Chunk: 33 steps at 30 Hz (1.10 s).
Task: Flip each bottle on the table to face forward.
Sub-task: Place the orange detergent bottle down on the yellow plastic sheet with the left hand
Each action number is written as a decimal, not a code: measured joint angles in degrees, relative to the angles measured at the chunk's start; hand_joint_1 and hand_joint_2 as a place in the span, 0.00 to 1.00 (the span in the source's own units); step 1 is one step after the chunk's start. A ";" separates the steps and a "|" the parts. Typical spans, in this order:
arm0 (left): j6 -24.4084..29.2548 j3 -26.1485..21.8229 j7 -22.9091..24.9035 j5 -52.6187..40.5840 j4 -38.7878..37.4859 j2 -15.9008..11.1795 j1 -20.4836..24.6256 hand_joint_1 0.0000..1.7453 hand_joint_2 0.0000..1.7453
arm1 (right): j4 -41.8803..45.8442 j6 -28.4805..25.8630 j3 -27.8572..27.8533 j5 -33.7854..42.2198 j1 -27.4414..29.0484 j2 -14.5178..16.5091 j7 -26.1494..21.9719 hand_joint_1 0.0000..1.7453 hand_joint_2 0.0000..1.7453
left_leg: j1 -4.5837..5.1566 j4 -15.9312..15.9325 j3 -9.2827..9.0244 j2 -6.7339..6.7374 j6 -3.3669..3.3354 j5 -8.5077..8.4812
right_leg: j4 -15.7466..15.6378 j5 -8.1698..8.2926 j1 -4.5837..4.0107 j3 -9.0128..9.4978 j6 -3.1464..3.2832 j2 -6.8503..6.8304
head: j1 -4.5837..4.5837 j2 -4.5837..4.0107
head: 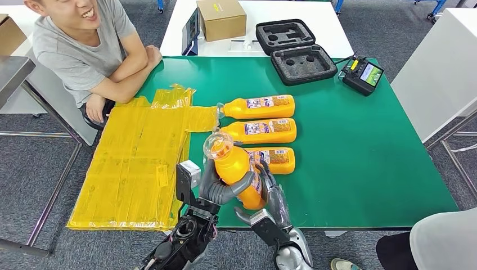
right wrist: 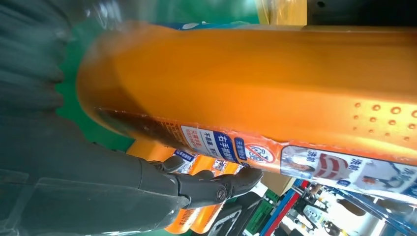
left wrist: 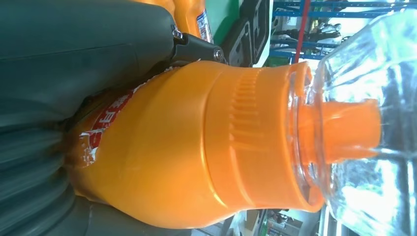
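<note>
We held the orange bottle (head: 235, 169) off the green table (head: 365, 157), only the left hand (head: 216, 188) wrapped around it, just before three bottles (head: 261, 130) lying in a row.

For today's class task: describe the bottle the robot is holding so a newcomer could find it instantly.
Start at the green table, then find the row of three orange bottles lying on their sides near its middle. Just in front of them, at the near edge, the held bottle is gripped by the left hand only. Unlike its neighbours, it is lifted off the table.
</note>
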<state>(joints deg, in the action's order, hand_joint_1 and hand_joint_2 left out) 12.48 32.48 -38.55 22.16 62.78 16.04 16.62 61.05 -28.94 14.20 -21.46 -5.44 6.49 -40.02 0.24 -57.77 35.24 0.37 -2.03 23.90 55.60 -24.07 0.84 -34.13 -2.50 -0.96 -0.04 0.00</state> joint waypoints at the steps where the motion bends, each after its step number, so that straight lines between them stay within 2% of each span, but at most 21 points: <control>1: 0.34 0.00 -0.16 -0.40 0.02 -0.12 0.00 1.00 1.00 | 0.04 0.00 0.05 0.10 0.02 0.00 0.00 0.00 1.00 | 0.00 0.00 0.00 0.00 0.00 0.00 | 0.00 0.00 0.00 0.00 0.00 0.00 | 0.00 0.00; 11: 7.70 -2.86 -1.41 -9.86 4.06 -3.27 -0.66 1.00 1.00 | 0.68 -0.03 0.28 2.92 0.92 -0.48 0.00 0.00 1.00 | -0.01 0.00 0.00 0.01 0.00 0.00 | 0.01 0.00 -0.01 0.00 0.00 0.00 | -0.01 0.00; 17: 20.84 -6.50 -1.63 -27.50 12.60 -6.57 -2.27 1.00 1.00 | 0.92 -0.55 1.43 4.92 1.60 -0.95 0.00 0.00 1.00 | -0.01 0.00 0.01 0.01 0.01 -0.01 | 0.02 -0.01 -0.01 -0.01 0.01 0.00 | -0.01 0.00; 23: 25.87 -8.58 -1.63 -34.54 17.37 -9.09 -3.18 1.00 1.00 | 1.07 -0.55 2.60 5.43 1.87 -1.18 0.00 0.00 1.00 | -0.02 0.00 0.01 0.00 0.01 -0.02 | 0.02 -0.01 0.00 -0.01 0.01 0.00 | -0.01 0.00; 29: 27.37 -13.01 -1.63 -51.35 19.31 -9.27 -4.46 1.00 1.00 | 1.04 -0.51 3.87 6.07 1.86 -1.27 0.00 0.00 1.00 | -0.01 0.00 0.00 0.01 0.01 -0.02 | 0.01 -0.01 0.00 -0.01 0.01 0.00 | -0.01 0.00; 33: 27.48 -18.03 -1.62 -65.39 19.61 -7.49 -5.22 1.00 1.00 | 1.04 -0.18 4.05 6.11 1.81 -1.33 0.00 0.00 1.00 | -0.01 0.00 0.00 0.00 0.01 -0.02 | 0.01 -0.01 0.00 -0.01 0.01 0.00 | -0.02 0.00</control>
<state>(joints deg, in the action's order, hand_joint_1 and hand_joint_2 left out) 39.95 14.46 -40.17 -43.24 82.38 8.55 11.40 62.10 -29.12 18.26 -15.35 -3.63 5.16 -40.02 0.23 -57.77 35.24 0.38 -2.02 23.88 55.61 -24.07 0.84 -34.14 -2.49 -0.96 -0.06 0.00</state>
